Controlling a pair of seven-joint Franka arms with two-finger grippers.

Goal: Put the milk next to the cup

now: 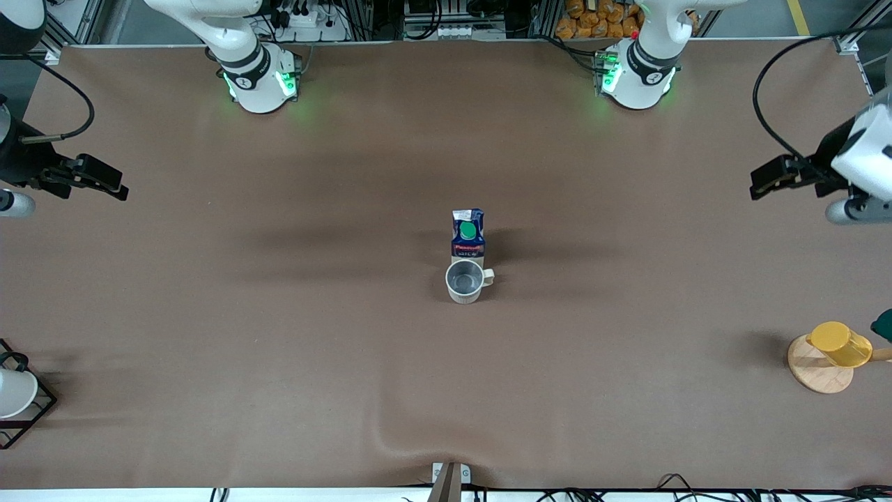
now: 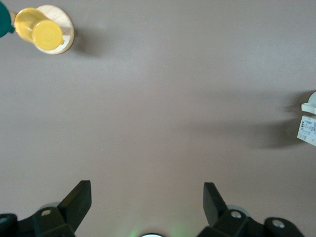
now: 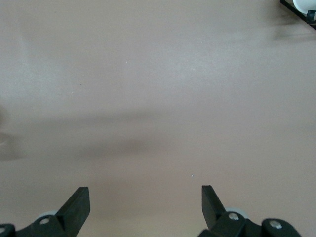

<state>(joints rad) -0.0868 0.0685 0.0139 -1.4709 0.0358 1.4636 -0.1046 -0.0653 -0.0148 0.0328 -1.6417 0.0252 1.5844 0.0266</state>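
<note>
The milk (image 1: 467, 233), a dark blue carton with a green cap, stands upright mid-table. The beige-grey cup (image 1: 465, 281) stands right beside it, nearer to the front camera, its handle toward the left arm's end. My left gripper (image 1: 766, 183) hangs open and empty over the left arm's end of the table, well away from both. In the left wrist view (image 2: 146, 190) its fingers are spread over bare table, with an edge of the milk (image 2: 307, 131) and of the cup (image 2: 310, 104) at the frame's border. My right gripper (image 1: 104, 183) is open and empty over the right arm's end, also shown in the right wrist view (image 3: 145, 193).
A yellow cup (image 1: 840, 345) on a round wooden base stands near the left arm's end, toward the front camera; it also shows in the left wrist view (image 2: 42, 30). A white cup in a black wire rack (image 1: 14, 394) stands at the right arm's end.
</note>
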